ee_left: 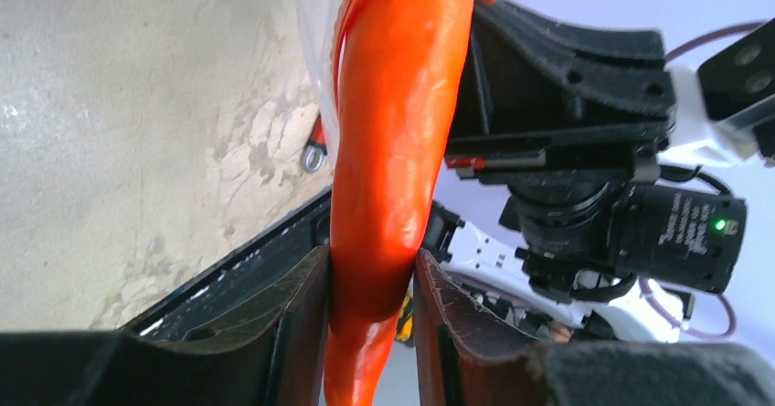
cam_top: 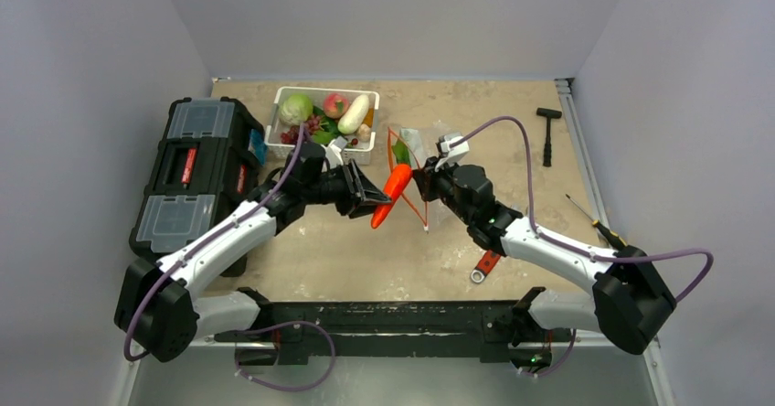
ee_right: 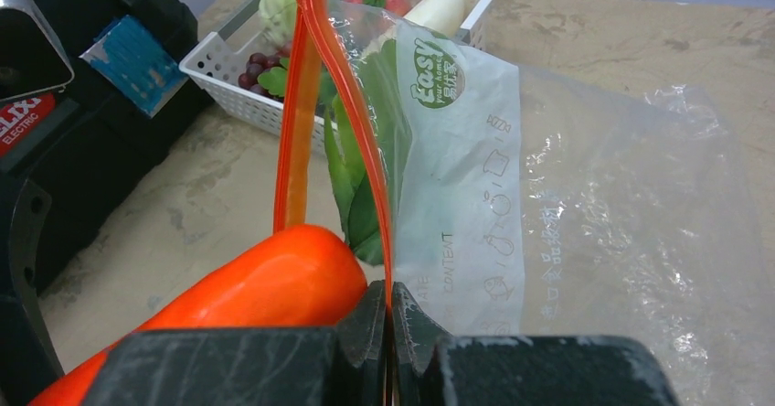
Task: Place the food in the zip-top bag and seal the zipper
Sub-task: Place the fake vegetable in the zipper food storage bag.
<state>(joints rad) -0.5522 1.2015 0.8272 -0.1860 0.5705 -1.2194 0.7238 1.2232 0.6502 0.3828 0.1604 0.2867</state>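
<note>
carrot (cam_top: 394,185): held above the table (cam_top: 347,251), leafy end at the zip-top bag (ee_right: 512,205) mouth, orange body outside.
left gripper (ee_left: 373,307): clamped on the carrot's tapered end.
right gripper (ee_right: 388,319): pinched together on the zipper (ee_right: 294,122) edge.
risk: thick shoulder snagging the narrow mouth, tugging floppy film from the pinch.
right wrist and top views: green leaves (ee_right: 352,186) visible through the film.

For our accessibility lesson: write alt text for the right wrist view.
The right gripper pinches the orange-red zipper of the clear zip-top bag, holding its mouth open, an orange carrot's green leaves inside. A white basket of food sits behind.
</note>
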